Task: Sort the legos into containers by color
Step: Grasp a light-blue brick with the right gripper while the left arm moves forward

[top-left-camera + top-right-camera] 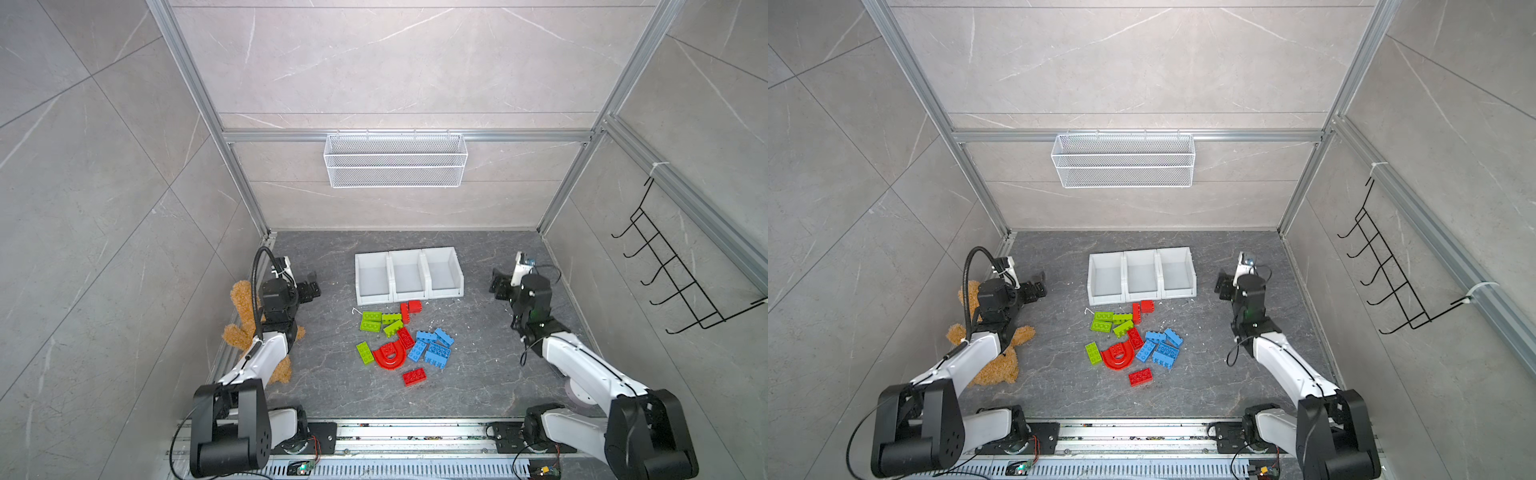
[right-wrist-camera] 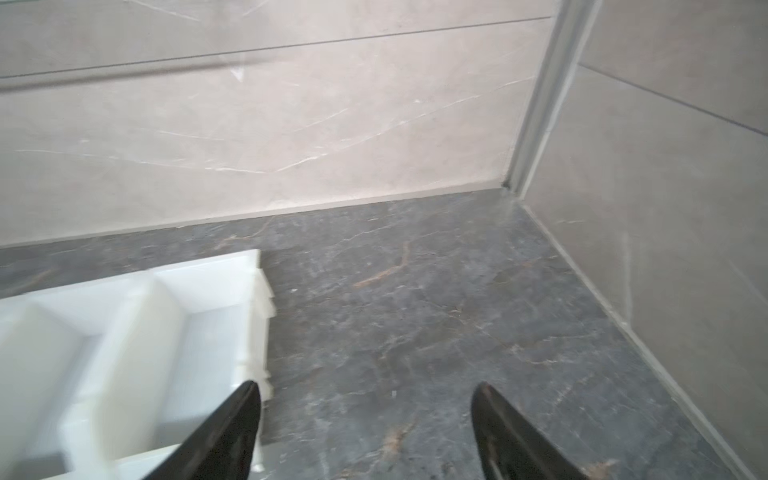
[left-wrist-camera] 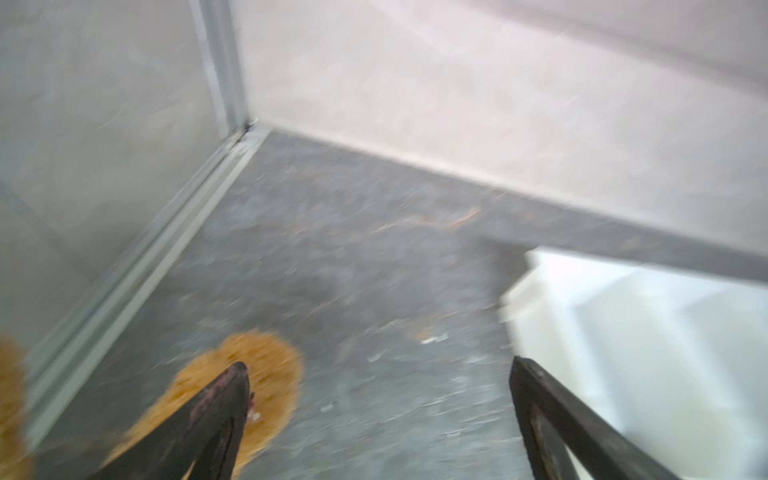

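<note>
Glossy plastic legos (image 1: 437, 356), matt white plastic containers (image 1: 409, 296)

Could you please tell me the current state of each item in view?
bins: upright, all three empty.
legos: loose on the table in front of the bins, none sorted.
left gripper: open, empty.
right gripper: open, empty, beside the bins.
plush: lying partly under the left arm.
basket: hanging, looks empty.
</note>
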Robot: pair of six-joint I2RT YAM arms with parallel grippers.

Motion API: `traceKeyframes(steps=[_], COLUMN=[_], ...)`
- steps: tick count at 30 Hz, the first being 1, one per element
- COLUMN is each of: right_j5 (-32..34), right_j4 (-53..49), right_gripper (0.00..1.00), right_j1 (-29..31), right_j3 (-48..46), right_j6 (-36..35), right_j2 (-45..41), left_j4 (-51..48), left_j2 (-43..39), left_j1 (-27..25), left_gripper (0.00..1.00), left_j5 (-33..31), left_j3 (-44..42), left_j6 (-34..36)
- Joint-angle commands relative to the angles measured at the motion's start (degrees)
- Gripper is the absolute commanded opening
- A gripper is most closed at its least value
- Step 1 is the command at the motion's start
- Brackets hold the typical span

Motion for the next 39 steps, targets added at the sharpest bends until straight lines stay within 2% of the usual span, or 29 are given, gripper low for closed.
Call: traceKeyframes(steps=[1,4,6,8,11,16,23,28,39], right_j5=[-8.2,-11.7,-15.1,-16.4,-17.2,-14.2,-14.0,-13.4,-12.9], right_j4=[-32.4,-40.1,-44.6,-48.2,-50.2,-49.4,-46.3,-46.9,-43.2], right_gripper=[0.73,0.73,0.7,0.69,0.66,0.64,0.61,0.56,0.5], right_j1=[6.7,12.2,14.2,17.4,21.1,24.5,24.7,24.7,24.6], right_j3=[10.7,15.1,17.3,18.0,16.4,13.8,13.8,14.7,13.3], right_j6=[4.7,6.1,6.8,7.2,7.4,7.1,5.6,4.7,6.7], right_j2=[3.7,7.7,10.4,12.9,16.0,18.8,23.0,26.6,27.6], left_j4=[-10.9,-12.4,-12.7,-12.7,-9.3,-7.9,-8.4,-9.3,-9.6], left_j2=[-2.6,-4.0,-4.5,-4.9,-5.1,-7.3,-6.8,-6.6,-9.7], left_j1=[-6.7,-14.7,-19.6,-22.7,-22.9,-22.9,-22.9,-22.9,-22.9], left_gripper=[1.0,1.0,1.0,1.0,1.0,1.0,1.0,1.0,1.0], left_j5=[6.8,5.9,4.2,3.3,5.8,3.5,3.6,3.3,1.7], left_j3=[2.5,1.5,0.5,-1.1,-4.7,-7.1,-6.8,-6.3,-7.4], left_j6=[-6.7,-7.0,-5.2,-4.9,-4.8,-3.7,-4.0,-4.1,-3.8])
